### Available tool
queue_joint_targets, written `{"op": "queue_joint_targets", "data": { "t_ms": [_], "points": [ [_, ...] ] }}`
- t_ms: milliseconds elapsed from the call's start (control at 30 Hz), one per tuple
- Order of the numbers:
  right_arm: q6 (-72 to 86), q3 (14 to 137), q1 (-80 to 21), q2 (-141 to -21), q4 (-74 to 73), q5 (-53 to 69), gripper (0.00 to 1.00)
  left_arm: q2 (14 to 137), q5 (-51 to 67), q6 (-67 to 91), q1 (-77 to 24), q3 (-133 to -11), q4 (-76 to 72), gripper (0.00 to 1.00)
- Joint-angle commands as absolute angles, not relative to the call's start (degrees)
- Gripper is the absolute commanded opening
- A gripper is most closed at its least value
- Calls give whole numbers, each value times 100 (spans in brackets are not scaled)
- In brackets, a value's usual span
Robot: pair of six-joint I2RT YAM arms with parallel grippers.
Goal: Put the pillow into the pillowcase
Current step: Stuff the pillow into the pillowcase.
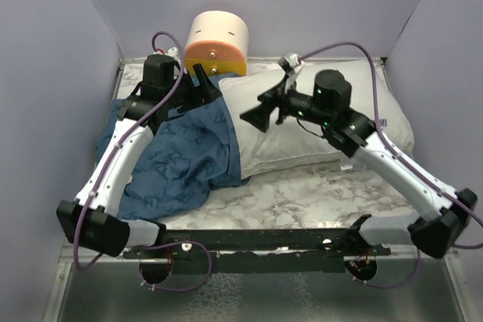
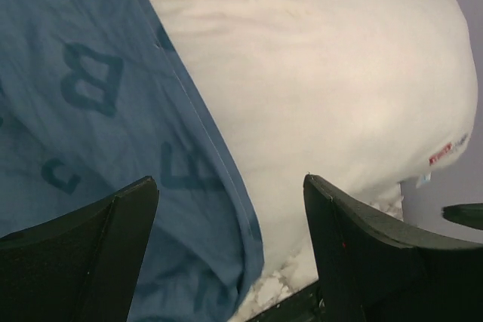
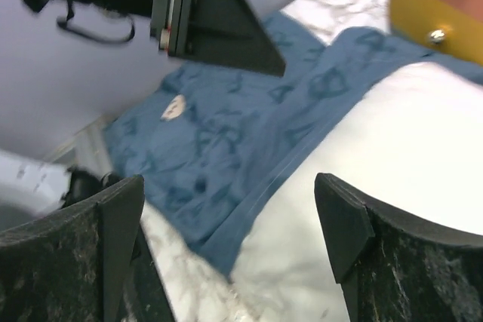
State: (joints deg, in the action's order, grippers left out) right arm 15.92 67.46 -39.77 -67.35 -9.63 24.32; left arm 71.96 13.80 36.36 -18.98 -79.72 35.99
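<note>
The white pillow (image 1: 392, 122) lies across the right half of the table, and its left end sits under the hem of the blue pillowcase (image 1: 181, 164). My left gripper (image 1: 198, 87) hovers open over that hem at the back. In the left wrist view it (image 2: 230, 186) holds nothing, with pillowcase (image 2: 83, 96) on the left and pillow (image 2: 324, 73) on the right. My right gripper (image 1: 256, 113) is open above the pillow's left end. In the right wrist view it (image 3: 230, 186) is also empty, over the seam between pillowcase (image 3: 226, 141) and pillow (image 3: 377, 133).
A cream-and-orange cylinder (image 1: 217, 39) stands at the back, touching the pillowcase. Pale walls close in the left, back and right. Marble tabletop (image 1: 302, 194) shows in front of the pillow, and a black rail (image 1: 264, 243) runs along the near edge.
</note>
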Motion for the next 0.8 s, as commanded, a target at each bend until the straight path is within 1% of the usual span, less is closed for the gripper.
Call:
{"op": "queue_joint_targets", "data": {
  "t_ms": [0,67,167,233,267,333,433,467,567,667,733,767],
  "points": [
    [1477,8352,-3800,-8275,-1969,1082,95,7969,1953,4218,-1346,-7881,2486,81],
    [1569,8753,-3666,-8712,-2055,1077,95,8415,1993,4420,-1293,-7972,2219,81],
    [1727,9132,-3393,-9320,-2127,1077,95,9098,2034,4519,-1291,-8546,2324,81],
    [1678,9541,-3276,-9857,-2634,1037,94,9382,2032,4564,-1289,-8805,2402,81],
    [1640,9684,-3248,-10090,-2862,991,93,9458,2016,4572,-1292,-8845,2371,81],
    [1565,9733,-3233,-10335,-3178,964,88,9519,1958,4562,-1291,-8842,2298,81],
    [1553,9043,-3228,-10069,-3046,994,76,9531,1961,4496,-1287,-8777,2264,81],
    [1552,8647,-3230,-9883,-2853,1014,68,9512,1990,4498,-1291,-8718,2241,81],
    [1561,7703,-3233,-9266,-2513,1077,49,9371,2024,4487,-1300,-8474,2229,80],
    [1639,6970,-3233,-8723,-2181,1356,30,9154,1886,4364,-1362,-8281,2328,79],
    [1780,6533,-3234,-8417,-1958,1529,21,9019,1760,4238,-1451,-8261,2488,79],
    [1867,6285,-3232,-8248,-1893,1572,19,8965,1686,4168,-1509,-8274,2545,79]
  ]
}}
